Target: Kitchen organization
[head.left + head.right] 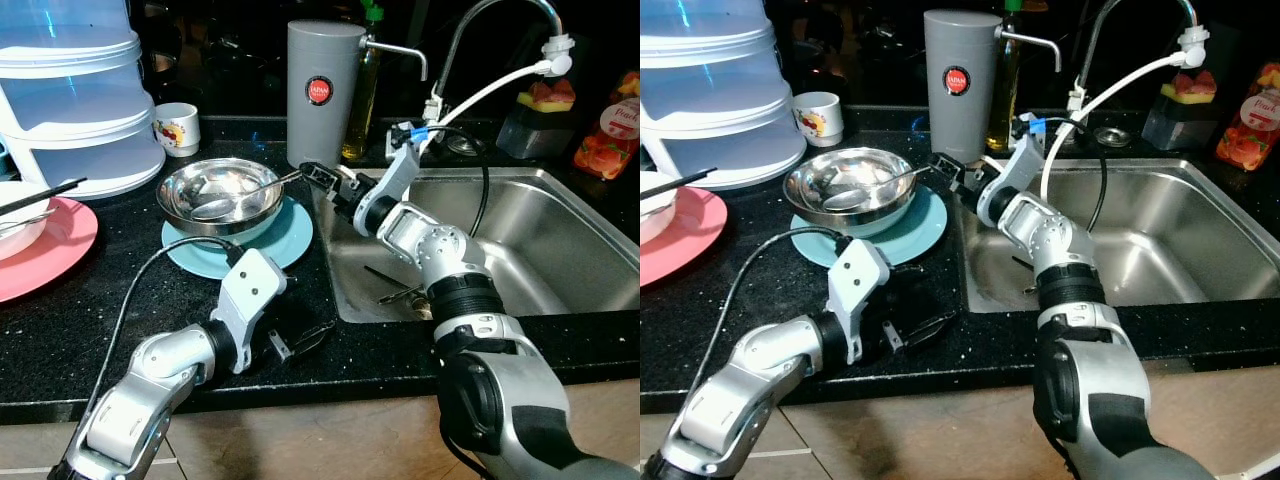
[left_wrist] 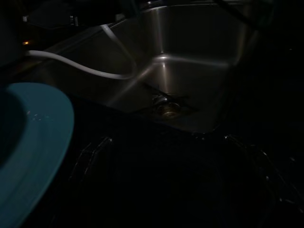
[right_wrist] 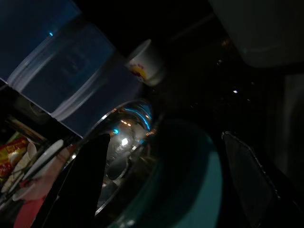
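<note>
Centre frame: right gripper (image 1: 312, 174), jaws spread, reaches the spoon (image 1: 240, 196) handle in the steel bowl (image 1: 218, 199) atop the teal plate (image 1: 285, 238). Left gripper (image 1: 305, 340), jaws spread, rests low on the dark surface (image 1: 120, 260). Judged early: bowl, spoon uncleared; sink (image 1: 560, 240) holds utensils.

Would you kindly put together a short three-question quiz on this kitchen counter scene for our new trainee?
1. True or false: the steel bowl sits on the teal plate.
2. Which gripper reaches toward the spoon handle: A) left gripper, B) right gripper?
3. Fill in: the grey canister stands on the counter beside the ____ bottle.

Key: 1 true; 2 B; 3 oil.
</note>
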Controlling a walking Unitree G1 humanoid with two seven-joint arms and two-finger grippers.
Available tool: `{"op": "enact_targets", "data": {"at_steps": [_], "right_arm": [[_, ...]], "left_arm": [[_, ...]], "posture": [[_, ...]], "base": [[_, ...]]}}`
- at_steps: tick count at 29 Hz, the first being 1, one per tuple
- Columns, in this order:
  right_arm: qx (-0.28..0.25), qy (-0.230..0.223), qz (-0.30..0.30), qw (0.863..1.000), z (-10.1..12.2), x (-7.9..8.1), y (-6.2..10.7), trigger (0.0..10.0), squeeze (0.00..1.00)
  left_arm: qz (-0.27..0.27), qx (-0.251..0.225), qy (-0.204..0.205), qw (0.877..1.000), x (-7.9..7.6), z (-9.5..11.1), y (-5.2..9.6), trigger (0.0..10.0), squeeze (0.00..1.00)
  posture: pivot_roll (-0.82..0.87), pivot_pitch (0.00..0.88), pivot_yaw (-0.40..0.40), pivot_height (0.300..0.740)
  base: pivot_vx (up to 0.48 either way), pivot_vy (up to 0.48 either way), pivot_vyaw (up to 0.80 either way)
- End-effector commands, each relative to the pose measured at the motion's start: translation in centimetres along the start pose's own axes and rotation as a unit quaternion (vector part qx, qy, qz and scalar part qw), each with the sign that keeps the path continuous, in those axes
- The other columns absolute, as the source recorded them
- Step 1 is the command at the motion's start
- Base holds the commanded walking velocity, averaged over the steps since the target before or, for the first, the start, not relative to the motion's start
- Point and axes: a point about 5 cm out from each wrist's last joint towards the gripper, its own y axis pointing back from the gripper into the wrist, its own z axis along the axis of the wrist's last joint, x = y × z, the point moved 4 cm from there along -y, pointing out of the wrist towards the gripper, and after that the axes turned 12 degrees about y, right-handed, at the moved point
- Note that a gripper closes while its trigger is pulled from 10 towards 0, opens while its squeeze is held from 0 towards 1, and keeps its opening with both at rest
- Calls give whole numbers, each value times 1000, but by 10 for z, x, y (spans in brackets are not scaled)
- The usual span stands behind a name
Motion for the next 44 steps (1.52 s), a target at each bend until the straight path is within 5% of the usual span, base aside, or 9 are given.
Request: {"op": "enact_targets", "data": {"at_steps": [1,7,23,44], "right_arm": [[-16,4,4,1000,0,7,-2,10000,0],[-13,29,16,999,-14,22,-9,10000,0],[-27,6,26,999,-28,42,-19,10000,0],[-72,21,-60,995,-13,23,-22,10000,0]], "left_arm": [[0,16,5,1000,-1,-7,0,10000,0],[2,16,5,1000,-1,-8,0,10000,0],[12,14,2,1000,3,-7,2,10000,0],[58,-3,-8,998,21,-2,11,10000,0]], "posture": [[65,19,-35,740],[69,14,-40,740],[71,16,-43,740],[67,51,-50,740]], "base": [[0,0,0],[0,0,0],[0,0,0],[0,0,0]]}}
